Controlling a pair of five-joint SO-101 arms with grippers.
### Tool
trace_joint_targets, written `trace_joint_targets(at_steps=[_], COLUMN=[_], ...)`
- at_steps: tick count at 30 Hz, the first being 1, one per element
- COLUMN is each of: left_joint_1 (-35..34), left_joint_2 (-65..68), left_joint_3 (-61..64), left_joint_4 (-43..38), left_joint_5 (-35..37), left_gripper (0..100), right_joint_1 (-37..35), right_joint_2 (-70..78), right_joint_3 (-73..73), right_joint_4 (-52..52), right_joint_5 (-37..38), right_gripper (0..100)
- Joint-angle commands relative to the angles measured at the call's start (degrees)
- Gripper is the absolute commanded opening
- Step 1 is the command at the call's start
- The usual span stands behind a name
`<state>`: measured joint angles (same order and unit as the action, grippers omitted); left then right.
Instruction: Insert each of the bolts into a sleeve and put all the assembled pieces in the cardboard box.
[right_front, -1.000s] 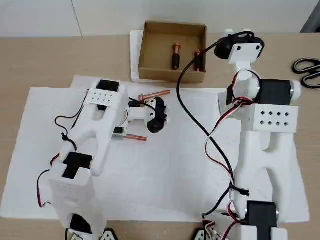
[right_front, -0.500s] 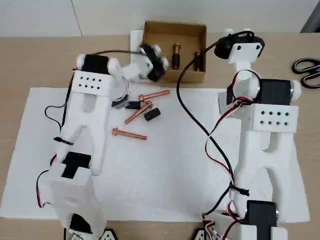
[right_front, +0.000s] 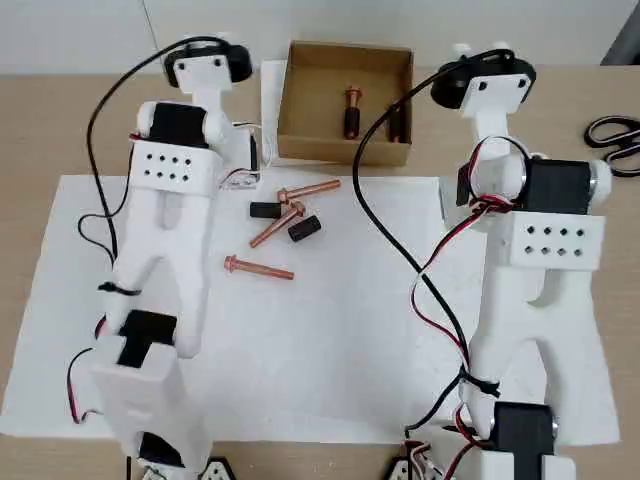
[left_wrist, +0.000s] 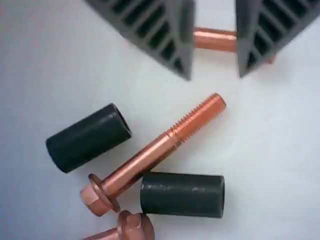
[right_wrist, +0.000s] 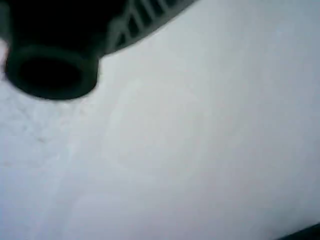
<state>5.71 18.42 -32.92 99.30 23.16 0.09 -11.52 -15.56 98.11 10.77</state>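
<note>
Fingers of the left hand (left_wrist: 214, 65) are slightly apart and hold nothing. The hand hangs over loose parts on white paper (right_front: 330, 350). Past the gap between the fingers lies a copper bolt (left_wrist: 215, 40). Nearer the camera, a second bolt (left_wrist: 155, 152) lies between two black tubes, one sleeve (left_wrist: 89, 137) on each side (left_wrist: 182, 195). The head of a third bolt (left_wrist: 132, 227) sits close to the second bolt's head.

A second ago this arm was bent low over the parts. Half a second ago its hand was at the rim of the box (right_front: 340, 150). Now it is drawn back, just beside the box's left wall. The box holds two assembled pieces (right_front: 352, 110), the same as before the swing. The three bolts and two sleeves on the paper have not moved. So the trip to the box seems to have added nothing, and three bolts remain to be sleeved and boxed.

The right hand (right_wrist: 95, 35) is by the box's right corner. A dark sleeve-like tube (right_wrist: 50, 70) shows end-on right against it. Whether that hand is open or gripping the tube cannot be told.
</note>
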Motion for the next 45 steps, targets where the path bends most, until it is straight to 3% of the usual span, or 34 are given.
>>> trace_joint_targets(at_steps=[1, 5, 14, 26, 33, 41, 45], left_joint_1=[0.1, 1.5, 2.7, 2.7, 2.6, 2.6, 2.6], left_joint_2=[-7.7, -11.6, -11.7, -11.7, -11.7, -11.7, -11.6], left_joint_3=[7.2, 18.5, 28.3, 42.2, 44.4, 44.4, 45.5], left_joint_4=[1.1, 1.0, -2.8, -15.8, -19.3, -19.7, -19.7], left_joint_5=[10.3, 18.4, 33.1, 35.7, 35.7, 35.6, 35.7], left_gripper=[23, 33, 32, 32, 32, 16, 14], right_joint_1=[0.0, -0.2, -0.4, -0.4, -0.4, -0.4, -0.4], right_joint_2=[-2.4, -2.4, -2.4, -2.4, -2.4, -2.4, -2.4], right_joint_3=[-2.8, -2.8, -2.7, -2.7, -2.7, -2.7, -2.7], right_joint_4=[-1.0, -1.1, -0.8, -0.5, -0.5, -0.5, -0.5], right_joint_5=[1.1, 1.1, 0.7, 0.6, 0.6, 0.6, 0.6], right_gripper=[0.3, 0.3, 0.3, 0.3, 0.3, 0.3, 0.3])
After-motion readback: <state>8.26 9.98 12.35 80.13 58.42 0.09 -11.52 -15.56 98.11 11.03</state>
